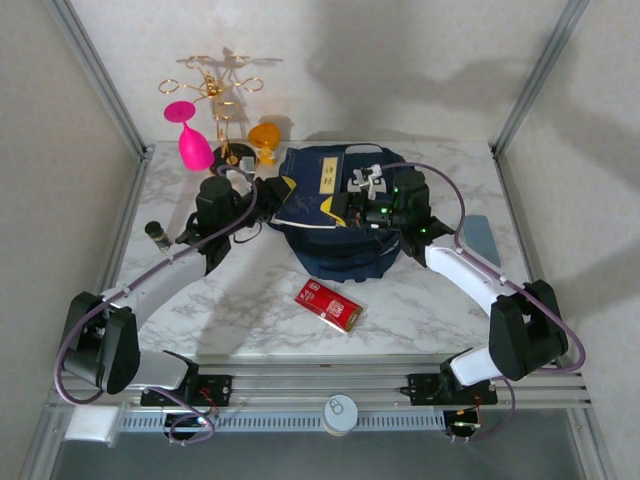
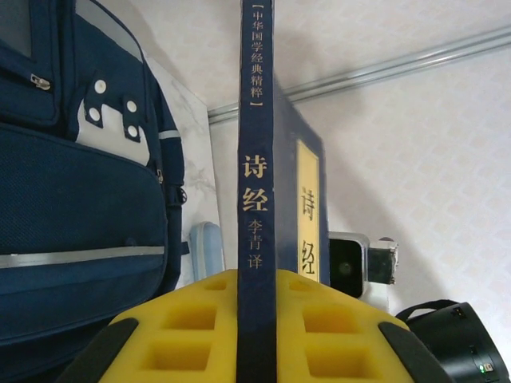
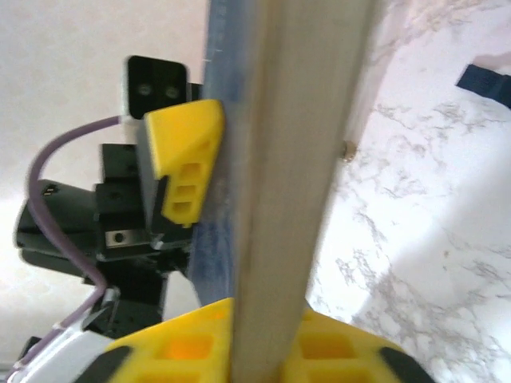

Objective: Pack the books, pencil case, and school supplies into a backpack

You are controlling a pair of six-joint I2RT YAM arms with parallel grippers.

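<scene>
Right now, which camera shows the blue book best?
Left wrist: the navy booklet stands close, spine lettering and yellow label sharp. Top view shows it small over the backpack; right wrist, a blurred page edge.

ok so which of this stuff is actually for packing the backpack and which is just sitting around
For the job:
backpack
navy booklet
red box
grey-blue pencil case

Just lying about:
pink goblet
orange cup
gold rack
black cylinder
</scene>
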